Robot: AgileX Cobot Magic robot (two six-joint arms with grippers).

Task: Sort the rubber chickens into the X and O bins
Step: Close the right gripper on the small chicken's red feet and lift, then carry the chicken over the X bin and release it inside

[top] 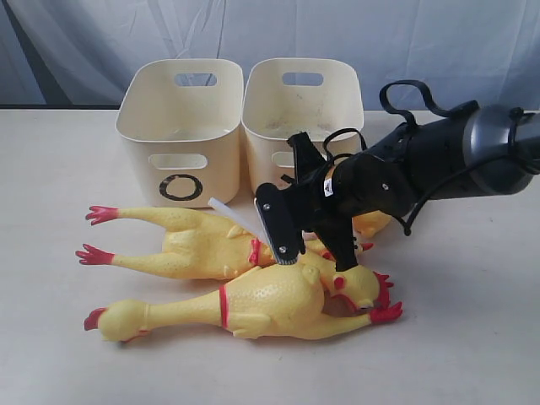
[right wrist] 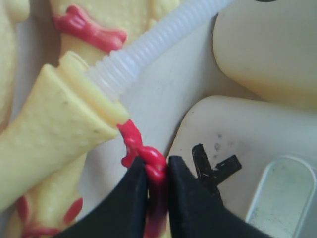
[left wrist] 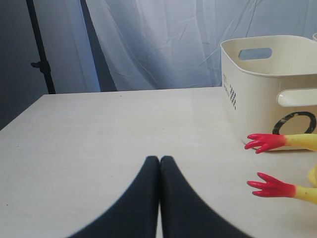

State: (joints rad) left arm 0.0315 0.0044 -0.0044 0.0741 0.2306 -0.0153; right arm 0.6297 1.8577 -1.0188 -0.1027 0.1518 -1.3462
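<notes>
Two cream bins stand side by side at the back: the O bin [top: 181, 126] [left wrist: 267, 89] on the left and the X bin [top: 304, 118] [right wrist: 237, 134] on the right. In front of them lie rubber chickens: a long one [top: 202, 249] with red feet [left wrist: 265, 141], another [top: 270, 304] nearer the front, and a third [top: 373, 224] mostly hidden behind the right arm. My right gripper [top: 316, 253] [right wrist: 158, 171] is shut on a chicken's red foot [right wrist: 154, 161], close to the X bin's front. My left gripper [left wrist: 159, 159] is shut on nothing above bare table.
A white ribbed tube [top: 232, 215] [right wrist: 148, 47] sticks out of the open end of a yellow rubber part. The right arm [top: 439, 160] with its cables reaches in from the right. A pale curtain hangs behind the table [left wrist: 124, 124], and a black stand [left wrist: 39, 64] is at its far corner.
</notes>
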